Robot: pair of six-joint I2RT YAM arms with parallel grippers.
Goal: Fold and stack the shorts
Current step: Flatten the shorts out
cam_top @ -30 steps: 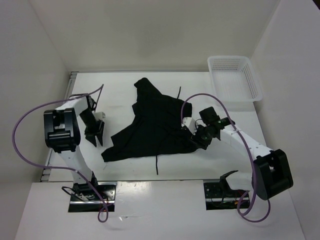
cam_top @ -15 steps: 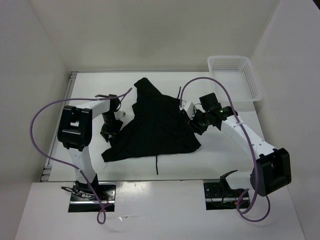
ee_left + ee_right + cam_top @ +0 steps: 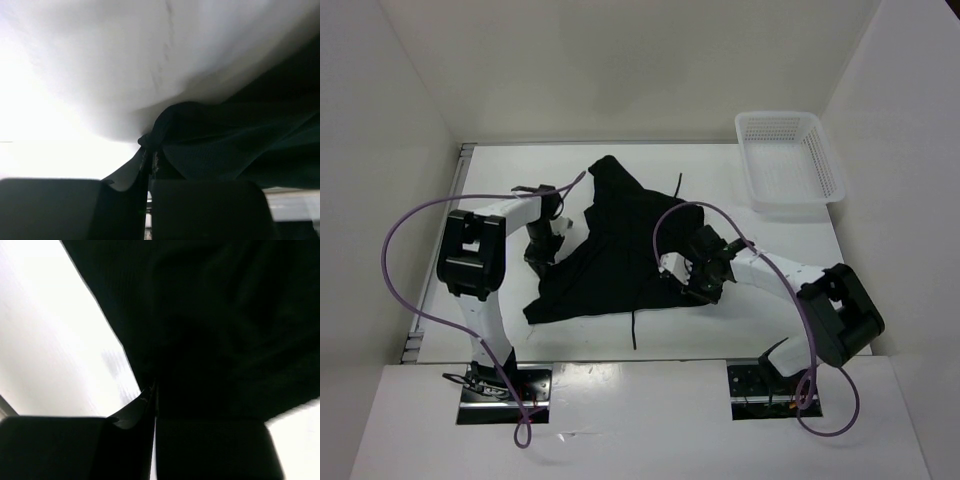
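The shorts (image 3: pixel 620 240) are plain black all over. Close up in the left wrist view, the cloth shows a faint, fine ribbing. Their drawstring (image 3: pixel 634 330) is a thin dark line against the white worktop (image 3: pixel 500 190). The basket (image 3: pixel 790 160) is white, with an open mesh pattern. The left arm (image 3: pixel 488 325) and right arm (image 3: pixel 775 270) are white with black joints. The left hand (image 3: pixel 535 262) and right hand (image 3: pixel 690 288) are black. A mauve cable (image 3: pixel 387 255) loops from each arm. The walls (image 3: pixel 620 70) are off-white.
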